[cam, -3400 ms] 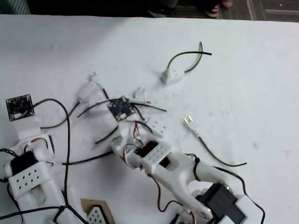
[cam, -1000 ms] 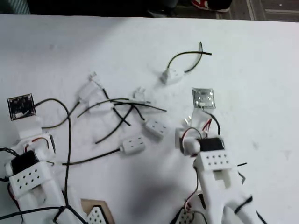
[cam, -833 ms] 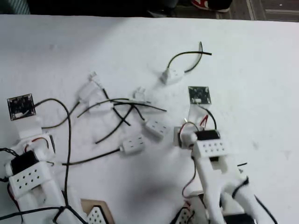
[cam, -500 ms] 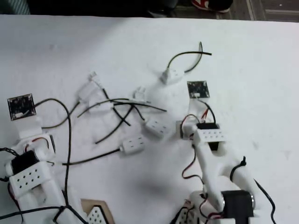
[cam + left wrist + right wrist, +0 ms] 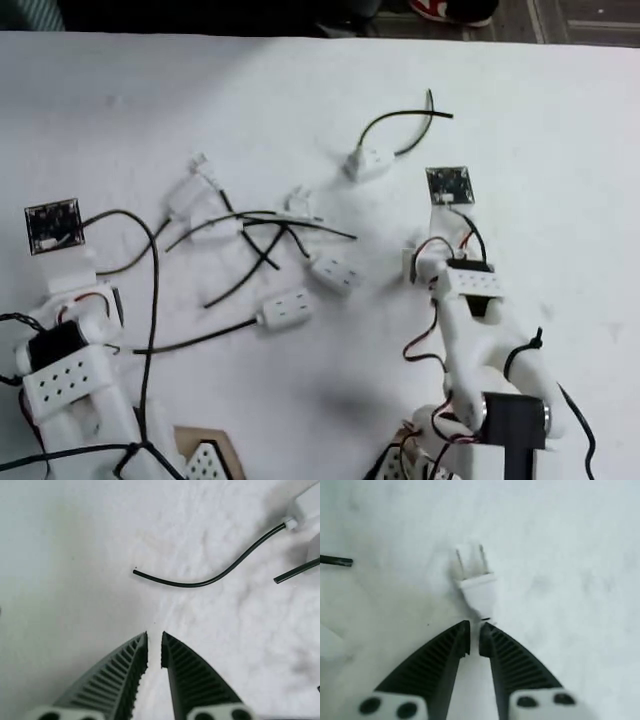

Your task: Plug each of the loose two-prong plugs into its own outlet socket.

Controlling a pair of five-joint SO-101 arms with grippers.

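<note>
Left wrist view has the left gripper (image 5: 154, 636) over bare table (image 5: 75, 555), its claw drawn to a narrow slit on nothing, with a black cord (image 5: 200, 582) lying well apart ahead. High view's middle holds 3 white sockets: the near socket (image 5: 283, 310), the middle socket (image 5: 335, 272) and the far socket (image 5: 366, 162). At the right, the right gripper (image 5: 474, 628) sits at the tail of a 2-prong plug (image 5: 479, 591) lying flat, prongs pointing away. Its claw is narrow, and I cannot tell whether it pinches the cord. Better, I judge, to take the plug's body squarely, so the prongs stay level for the socket.
</note>
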